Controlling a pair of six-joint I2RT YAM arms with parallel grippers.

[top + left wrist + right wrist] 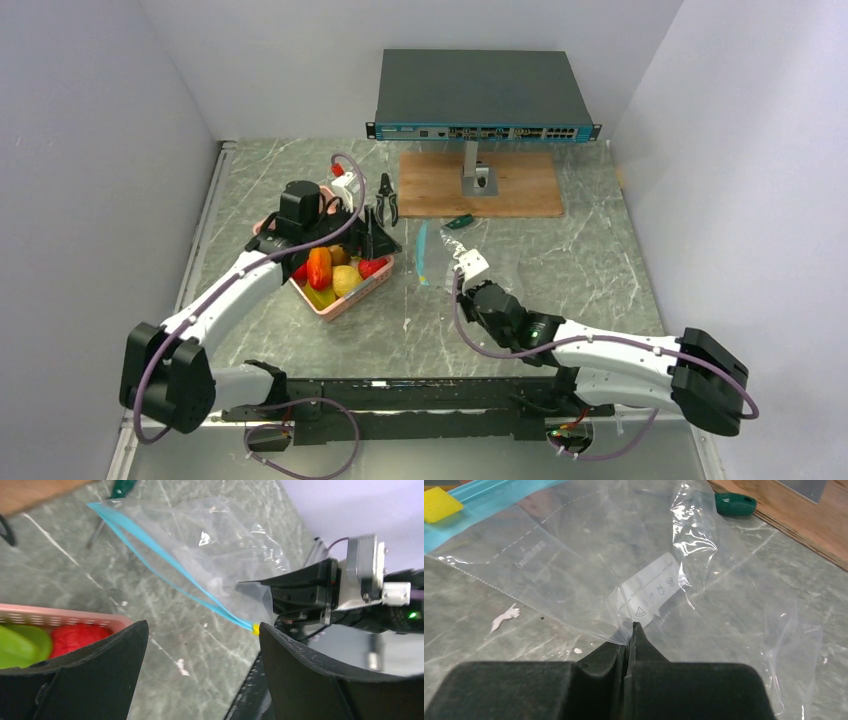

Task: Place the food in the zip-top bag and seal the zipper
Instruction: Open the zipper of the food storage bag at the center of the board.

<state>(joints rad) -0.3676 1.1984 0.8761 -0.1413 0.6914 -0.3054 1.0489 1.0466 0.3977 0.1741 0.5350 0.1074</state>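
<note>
The clear zip-top bag (480,250) (589,555) is held up over the marble table, right of the pink basket (345,301). Its teal zipper (422,254) (165,575) (489,497) carries a yellow slider (256,629) (441,503) at the near end. My right gripper (460,268) (630,630) is shut, pinching the bag's near edge. The food, with an orange (319,267), a yellow (346,280) and a red piece (372,266) (75,637), sits in the basket. My left gripper (376,240) (204,626) hangs open over the basket's right side, holding nothing.
A network switch on a stand tops a wooden board (440,190) at the back. Black pliers (386,200) and a green-handled screwdriver (460,221) (735,504) lie near it. Grey walls close in left, right and behind.
</note>
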